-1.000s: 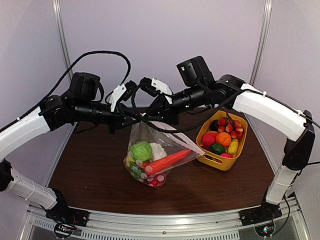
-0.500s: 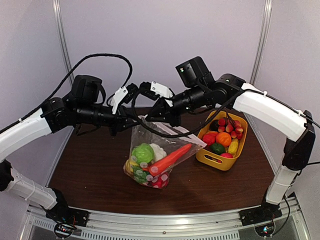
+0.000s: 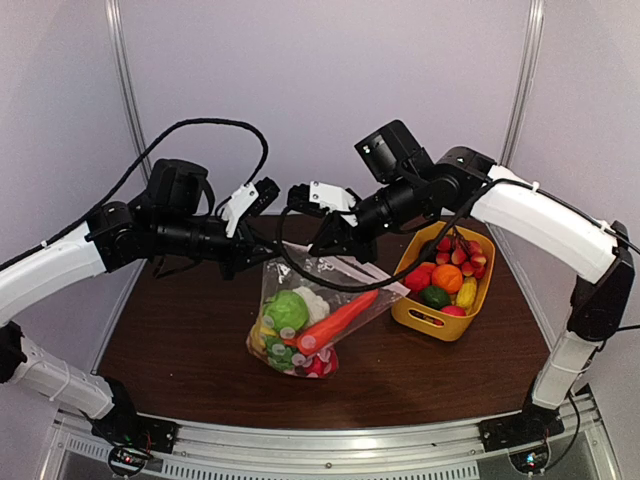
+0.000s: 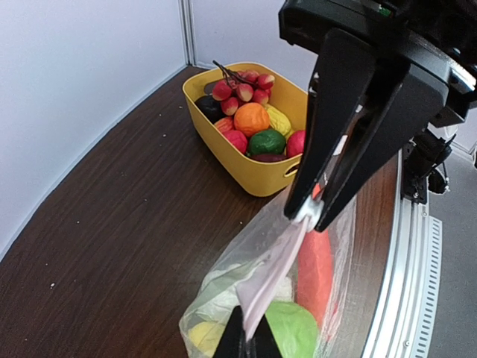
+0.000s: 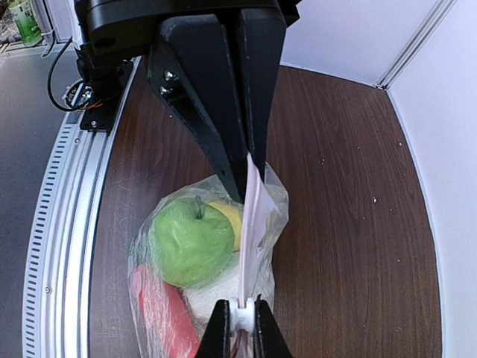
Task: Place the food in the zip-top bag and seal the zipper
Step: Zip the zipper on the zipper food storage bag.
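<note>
Right pincer (image 3: 323, 250) has slid rightward along the zipper (image 4: 276, 261), away from the left pincer (image 3: 262, 262), and its jaws have narrowed onto the strip. Both sit slightly lower. Zip-top bag (image 3: 300, 320) mouth is now stretched wider.

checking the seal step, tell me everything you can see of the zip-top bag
The zip-top bag is clear, crinkly plastic, standing upright with its bottom on the table. Its top edge is stretched between the left gripper and right gripper, both pinched shut on it. A green ball, cauliflower and carrot show inside.

Yellow basket (image 3: 432, 319) on dark wood table (image 3: 180, 335), white walls (image 3: 330, 80)
</note>
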Motion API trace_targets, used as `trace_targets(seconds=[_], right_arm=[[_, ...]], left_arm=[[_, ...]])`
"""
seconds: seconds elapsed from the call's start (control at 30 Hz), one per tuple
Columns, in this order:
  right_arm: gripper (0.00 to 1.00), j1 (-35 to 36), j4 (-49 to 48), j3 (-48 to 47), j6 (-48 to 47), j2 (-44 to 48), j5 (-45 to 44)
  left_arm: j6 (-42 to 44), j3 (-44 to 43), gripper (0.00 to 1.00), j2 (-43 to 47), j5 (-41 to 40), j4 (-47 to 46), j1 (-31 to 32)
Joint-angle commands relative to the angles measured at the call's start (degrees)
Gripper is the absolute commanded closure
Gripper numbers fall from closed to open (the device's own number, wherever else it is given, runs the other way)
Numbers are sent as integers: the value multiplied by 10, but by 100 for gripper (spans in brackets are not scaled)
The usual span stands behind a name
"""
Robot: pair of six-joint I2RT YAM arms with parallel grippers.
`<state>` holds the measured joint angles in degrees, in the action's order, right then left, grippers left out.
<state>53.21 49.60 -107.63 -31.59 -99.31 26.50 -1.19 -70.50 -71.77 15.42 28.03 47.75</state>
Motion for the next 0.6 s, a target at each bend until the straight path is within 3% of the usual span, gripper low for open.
trace_targets(seconds=[0.0,0.57], right_arm=[[100,-22,72,20,-3,35,-48],[100,-75,123,72,-40,101,-78]], left_arm=[[0,-2,100,24,-29,-27,-10],[2,16,100,45,-41,-27,-35]])
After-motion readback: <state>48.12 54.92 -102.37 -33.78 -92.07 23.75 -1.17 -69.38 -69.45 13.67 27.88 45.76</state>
